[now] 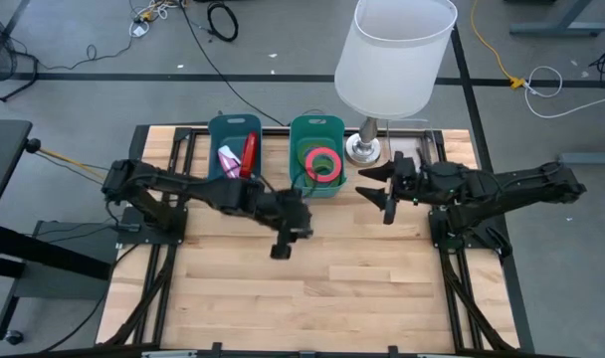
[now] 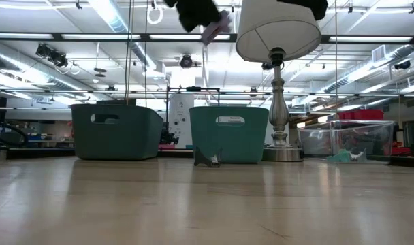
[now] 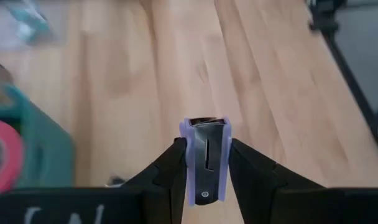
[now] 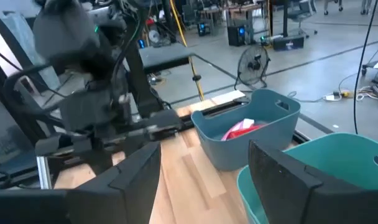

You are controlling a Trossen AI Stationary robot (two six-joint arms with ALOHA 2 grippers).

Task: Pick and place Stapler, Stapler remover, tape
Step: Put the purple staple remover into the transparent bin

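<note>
Both arms are matte black, built of chunky jointed segments on black bases. The left arm's black two-finger claw (image 1: 282, 249) ends in a boxy wrist block; in its wrist view, its wedge-shaped black fingers (image 3: 166, 176) rise from a flat black bar printed with partly visible white lettering. The right arm's black two-finger claw (image 1: 374, 191) has long, angular fingers (image 4: 139, 174) with flat faces and bevelled edges, plain and unmarked.
</note>
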